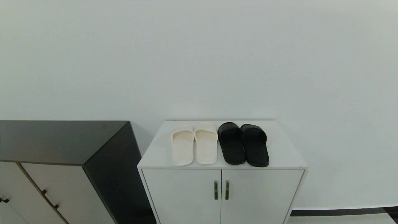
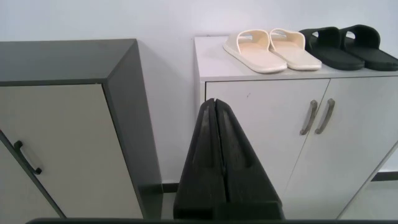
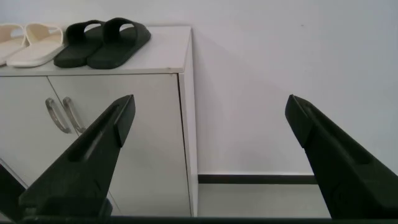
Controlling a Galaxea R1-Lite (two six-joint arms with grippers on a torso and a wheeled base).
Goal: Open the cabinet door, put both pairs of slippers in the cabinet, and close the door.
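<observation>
Left wrist view: left tool (image 2: 216, 104) is being shown pinched closed, right tool (image 3: 210, 106) wide; close-set handles (image 1: 215, 190) risk being caught together.

The cabinet (image 1: 183, 199) stood with its back to the wall (image 1: 199, 62). Both pairs of slippers lay on the cabinet top, side by side, toes toward the wall and heels near the front edge. The left pair of slippers (image 1: 194, 144) lay above the left door (image 1: 182, 193). The right pair of slippers (image 1: 243, 143) lay just beside it, above the right door (image 1: 261, 193). The two handles (image 1: 215, 190) stood upright where the doors met. A drawer unit (image 1: 62, 140) stood near the cabinet's left side.
</observation>
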